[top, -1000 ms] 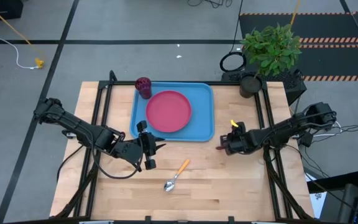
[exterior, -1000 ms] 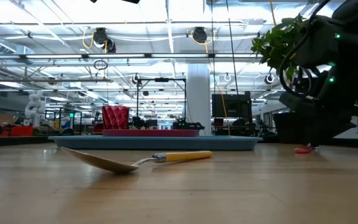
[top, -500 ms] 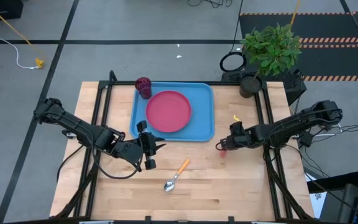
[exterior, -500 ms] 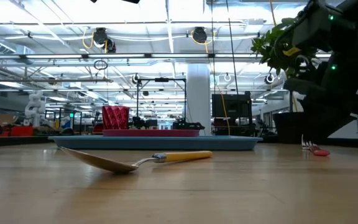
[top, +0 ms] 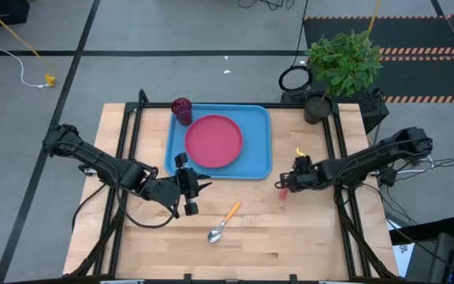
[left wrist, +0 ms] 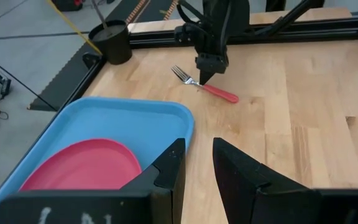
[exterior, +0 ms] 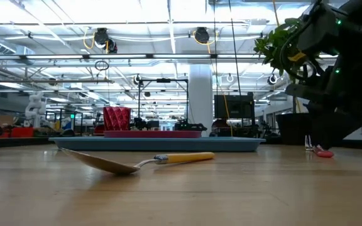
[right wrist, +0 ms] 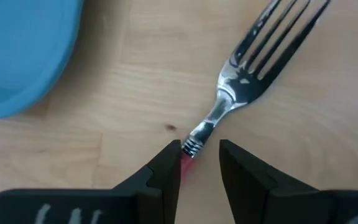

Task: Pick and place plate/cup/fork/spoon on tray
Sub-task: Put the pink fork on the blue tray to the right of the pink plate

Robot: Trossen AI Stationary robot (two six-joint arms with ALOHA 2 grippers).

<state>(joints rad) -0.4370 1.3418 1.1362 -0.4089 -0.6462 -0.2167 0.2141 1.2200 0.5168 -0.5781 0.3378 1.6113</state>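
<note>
The fork (right wrist: 253,62) lies flat on the table to the right of the tray (top: 254,134); it also shows in the high view (top: 282,192). My right gripper (right wrist: 201,146) points down over it, open, one finger on each side of where the metal neck meets the red-pink handle; whether a finger touches it cannot be told. My left gripper (top: 189,189) waits open and empty by the tray's near left corner. The plate (top: 213,142) and the cup (top: 182,110) stand on the tray. The spoon (top: 223,223) lies on the table nearer the front edge.
A potted plant (top: 341,63) stands at the table's far right corner. Black frame rails run along the table's left and right sides. Bare wood lies between the spoon and the fork.
My right gripper has tipped to point more steeply down over the fork and has settled with its fingers astride it. In the last half second it has barely moved. The fork lies on the table.
</note>
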